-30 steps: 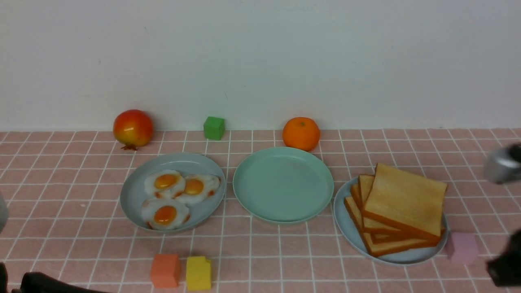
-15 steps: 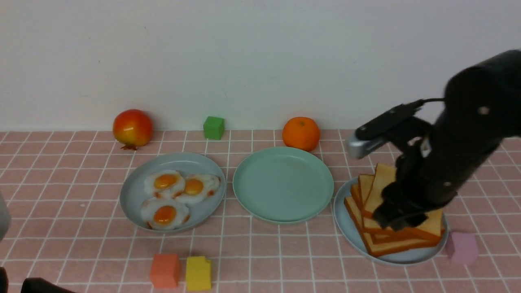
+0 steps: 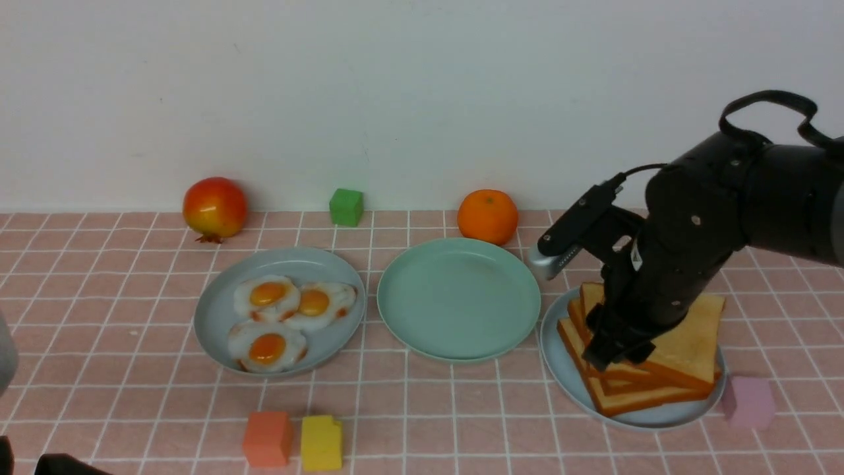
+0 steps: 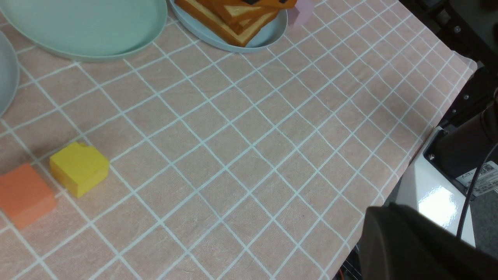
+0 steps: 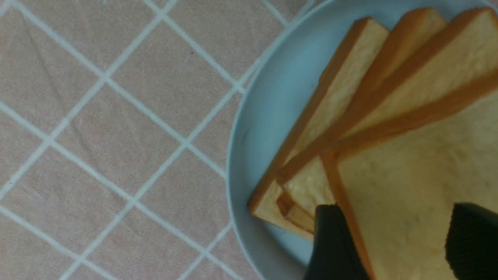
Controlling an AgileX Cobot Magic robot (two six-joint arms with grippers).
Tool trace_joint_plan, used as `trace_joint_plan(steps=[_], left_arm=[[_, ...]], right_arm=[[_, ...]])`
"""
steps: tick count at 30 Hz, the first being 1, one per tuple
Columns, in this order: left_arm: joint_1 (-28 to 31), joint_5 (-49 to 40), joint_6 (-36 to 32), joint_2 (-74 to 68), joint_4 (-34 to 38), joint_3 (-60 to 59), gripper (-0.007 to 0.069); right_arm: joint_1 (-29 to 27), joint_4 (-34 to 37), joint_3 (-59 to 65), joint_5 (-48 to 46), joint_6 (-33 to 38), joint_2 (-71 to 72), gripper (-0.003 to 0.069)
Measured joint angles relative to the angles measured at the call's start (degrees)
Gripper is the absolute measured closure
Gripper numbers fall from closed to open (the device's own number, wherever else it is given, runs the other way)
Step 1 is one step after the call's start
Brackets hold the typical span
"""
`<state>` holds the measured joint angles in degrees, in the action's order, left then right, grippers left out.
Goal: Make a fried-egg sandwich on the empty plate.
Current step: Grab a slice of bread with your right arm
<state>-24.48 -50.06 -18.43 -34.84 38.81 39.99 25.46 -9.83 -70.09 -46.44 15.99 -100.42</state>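
Pink gridded tablecloth [image 3: 461, 422], white wall behind. Front: empty mint-green plate [image 3: 459, 300] mid-table, rim just beside egg plate [image 3: 214, 330] and toast plate [image 3: 560, 376]; right gripper [image 3: 613, 353] on toast stack [image 3: 689, 343]. Left wrist: bare cloth out to table edge; left gripper clenched. Right wrist: jaws spread, astride top slice's corner.

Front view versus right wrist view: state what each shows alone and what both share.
Front only: three fried eggs on a grey-blue plate, the empty mint-green plate, a pomegranate, an orange. Right wrist only: a close view of the right gripper, fingertips spread apart over the top toast slice. Both: the right gripper, the toast stack and its pale blue plate on the pink checked cloth.
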Motion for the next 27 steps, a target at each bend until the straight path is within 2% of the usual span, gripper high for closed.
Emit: trace_joint_plan(steps=[5,16,21,27], left_arm=[[0.00,0.00,0.00,0.00,0.00,0.00,0.0612],[0.00,-0.12,0.00,0.00,0.00,0.00,0.0612],[0.00,-0.17,0.00,0.00,0.04,0.00,0.0612],[0.00,-0.17,-0.06,0.00,0.59,0.00,0.0612]], right_arm=[[0.00,0.45,0.00,-0.01,0.00,-0.77,0.0239],[0.00,-4.23,-0.21,2.22,0.06,-3.56,0.0265],[0.00,-4.73,-0.39,2.56,0.11,-4.16,0.0343],[0.17,-4.07,-0.76,1.64,0.67,-4.41,0.0529]])
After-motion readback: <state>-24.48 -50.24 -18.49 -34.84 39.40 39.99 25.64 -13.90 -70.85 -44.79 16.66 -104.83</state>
